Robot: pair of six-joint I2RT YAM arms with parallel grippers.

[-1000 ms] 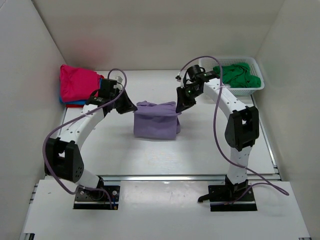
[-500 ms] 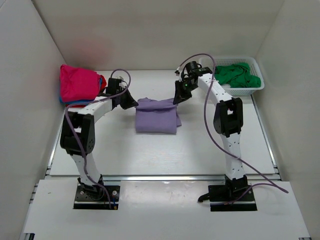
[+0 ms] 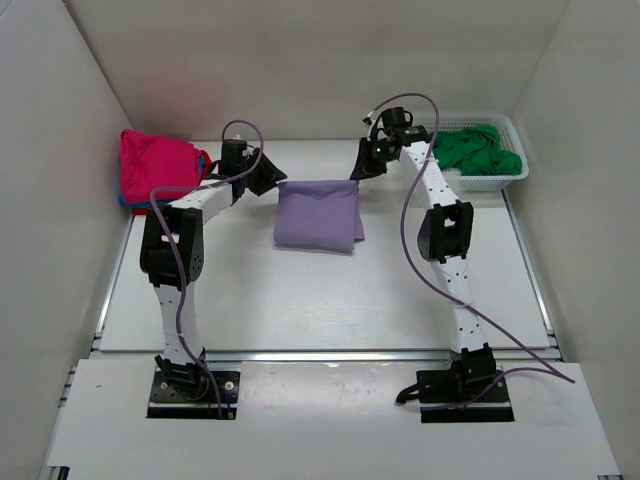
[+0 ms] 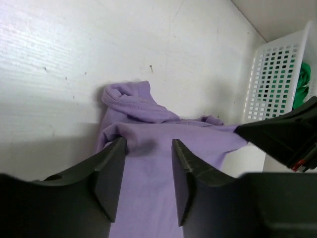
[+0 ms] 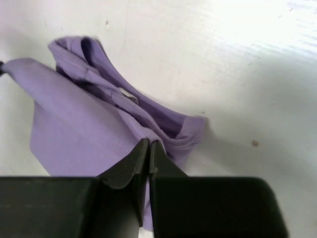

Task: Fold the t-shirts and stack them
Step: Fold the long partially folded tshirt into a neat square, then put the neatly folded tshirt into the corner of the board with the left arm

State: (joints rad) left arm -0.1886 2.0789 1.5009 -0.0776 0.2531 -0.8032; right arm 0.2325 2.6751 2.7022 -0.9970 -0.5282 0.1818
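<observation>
Upper middle of the top view, our right gripper (image 5: 148,148) clamps the folded lilac t-shirt (image 3: 318,215) at its far-right corner, apparently to flatten the fold, while our left gripper (image 4: 147,163) hangs parted above the far-left corner.

Left arm (image 3: 168,252) and right arm (image 3: 440,232), centre of the overhead frame, are showing white links joined by black housings. A purple cable (image 3: 403,230) is looping along each. Black base plates (image 3: 195,392) are sitting at the lower edge. The left tool (image 4: 148,144) and right tool (image 5: 148,143) are presenting matte black, wedge-shaped fingers.
</observation>
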